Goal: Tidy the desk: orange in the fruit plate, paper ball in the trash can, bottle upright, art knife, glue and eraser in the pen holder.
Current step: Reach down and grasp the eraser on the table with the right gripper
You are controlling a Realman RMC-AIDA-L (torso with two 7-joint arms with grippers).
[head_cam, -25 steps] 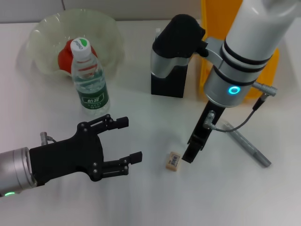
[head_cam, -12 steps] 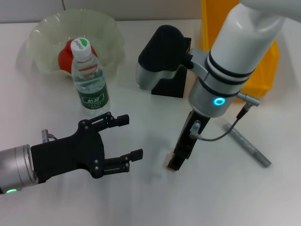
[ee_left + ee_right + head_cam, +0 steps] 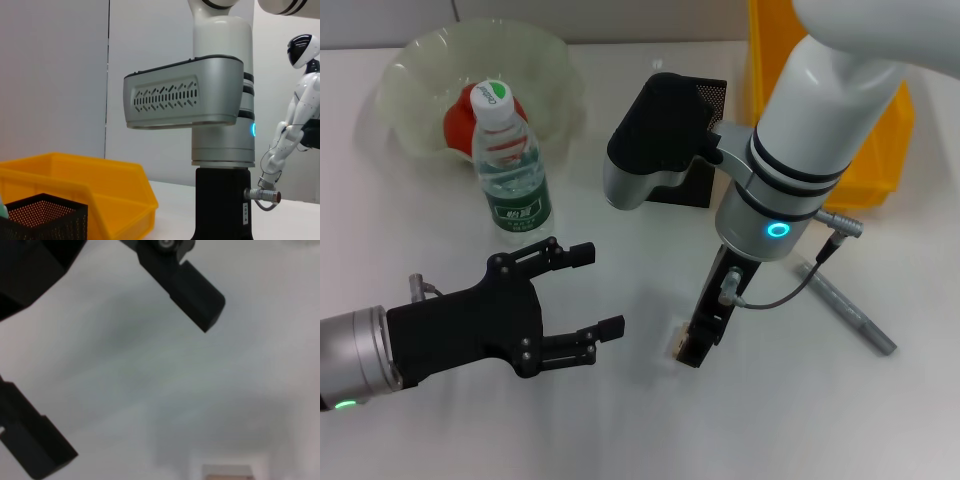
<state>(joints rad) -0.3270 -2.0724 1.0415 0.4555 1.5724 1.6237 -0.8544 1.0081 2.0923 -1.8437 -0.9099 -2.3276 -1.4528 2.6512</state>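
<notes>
My right gripper (image 3: pixel 696 342) hangs open just over the table, right above the tan eraser (image 3: pixel 674 343), of which only a sliver shows beside the fingers. In the right wrist view the two black fingers (image 3: pixel 196 289) stand wide apart and the eraser (image 3: pixel 227 473) peeks in at the frame edge. The orange (image 3: pixel 460 118) lies in the pale green fruit plate (image 3: pixel 420 60). The bottle (image 3: pixel 510 165) stands upright in front of the plate. The grey art knife (image 3: pixel 847 306) lies right of the right arm. Partly behind that arm are the pen holder (image 3: pixel 705 150) and the yellow trash can (image 3: pixel 865 150). Paper ball and glue are out of view.
My left gripper (image 3: pixel 600 290) rests open and empty well above the table at front left. The left wrist view shows the right arm (image 3: pixel 220 150), the yellow trash can (image 3: pixel 75 190) and the mesh pen holder (image 3: pixel 45 217). A cable loops from the right wrist toward the knife.
My right arm has swung left and down, bringing its gripper from beside the eraser to over it, hiding most of it. The left gripper has barely moved.
</notes>
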